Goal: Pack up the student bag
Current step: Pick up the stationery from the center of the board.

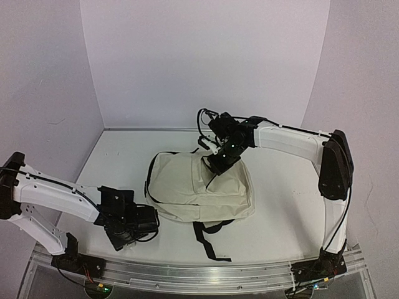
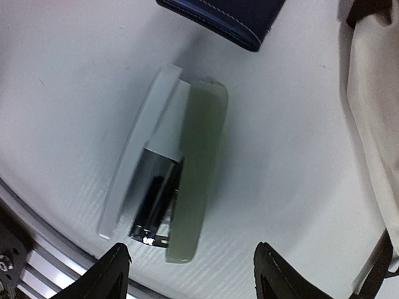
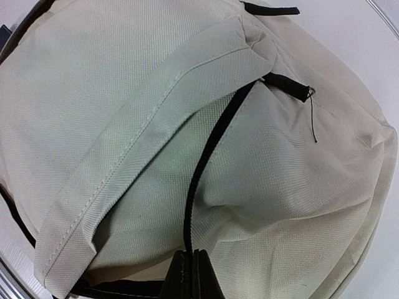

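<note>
**Top external view: bag mid-worktop, right pincer at its zipper**

Top external view shows the cream bag (image 1: 187,187) lying flat in the middle of the white worktop (image 1: 280,212). A black strap (image 1: 209,240) trails from its near edge. The right pincer (image 1: 217,163) is down on the bag's far side, touching the fabric beside a raised fold.

In the right wrist view the fingers (image 3: 181,277) are pressed together just where the black zipper (image 3: 206,156) runs up to them. Whether anything is caught between them cannot be told. A stitched flap crosses the bag beside the zipper.

The left pincer (image 2: 192,252) hangs low over the worktop to the left of the bag, toward its near corner. Its fingers are spread wide and hold nothing. Between and just beyond them lies a grey-and-green stapler (image 2: 181,180), flat on the worktop and apart from the bag. A dark blue case (image 2: 230,15) with pale stitching lies past the stapler, close to the bag's edge but not touching the stapler.
</note>
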`<state>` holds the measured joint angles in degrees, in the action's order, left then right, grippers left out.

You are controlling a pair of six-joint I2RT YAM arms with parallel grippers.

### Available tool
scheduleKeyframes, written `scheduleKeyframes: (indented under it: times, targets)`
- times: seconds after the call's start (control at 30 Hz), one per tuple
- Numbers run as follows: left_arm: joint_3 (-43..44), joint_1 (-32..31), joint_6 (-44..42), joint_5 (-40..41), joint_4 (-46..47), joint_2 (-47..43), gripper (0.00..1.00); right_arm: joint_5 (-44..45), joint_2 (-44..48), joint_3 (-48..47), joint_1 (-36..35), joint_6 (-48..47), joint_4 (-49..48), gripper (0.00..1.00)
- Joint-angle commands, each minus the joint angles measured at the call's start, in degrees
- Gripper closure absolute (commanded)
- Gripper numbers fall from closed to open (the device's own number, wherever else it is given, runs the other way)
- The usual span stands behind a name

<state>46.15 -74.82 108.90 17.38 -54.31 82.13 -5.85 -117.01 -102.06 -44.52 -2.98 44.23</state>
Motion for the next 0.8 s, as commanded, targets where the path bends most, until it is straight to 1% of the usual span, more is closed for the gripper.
scheduleKeyframes:
  times: [0.0, 0.13, 0.2, 0.33, 0.37, 0.47, 0.53, 0.67, 0.77]
  targets:
    - [-0.3, -0.4, 9.0, 4.7, -10.0, -6.7, 0.33, 0.4, 1.5, -1.4, 0.5, 0.0, 0.4, 1.00]
    - [-1.4, -0.5, 12.3, 5.0, -17.2, -11.0, 0.34, 0.1, 1.6, -1.3, 0.6, -0.1, 0.4, 1.00]
    - [-3.2, -0.4, 13.6, 4.3, -17.5, -11.9, 0.35, -0.2, 1.3, -1.4, 0.6, 0.1, 0.4, 1.00]
    - [-8.8, -0.4, 13.8, 3.4, -12.7, -15.1, 0.36, -0.2, 1.1, -1.4, 0.6, 0.1, 0.4, 1.00]
    - [-9.4, -0.4, 13.1, 4.1, -11.8, -16.0, 0.34, -0.3, 1.1, -1.4, 0.6, 0.1, 0.4, 1.00]
    - [-10.6, -0.3, 10.2, 6.8, -9.0, -17.3, 0.27, -0.7, 0.8, -1.6, 0.6, 0.2, 0.4, 1.00]
    - [-11.0, -0.2, 7.3, 8.3, -5.9, -17.6, 0.24, -0.9, 0.6, -1.9, 0.6, 0.4, 0.5, 1.00]
    - [-12.4, 1.3, 1.1, 7.9, 3.0, -16.4, 0.23, -1.1, 0.3, -2.3, 0.6, 0.7, 0.5, 1.00]
    - [-14.4, 3.4, -1.5, 7.0, 9.4, -15.9, 0.23, -1.1, 0.3, -2.4, 0.6, 0.7, 0.7, 1.00]
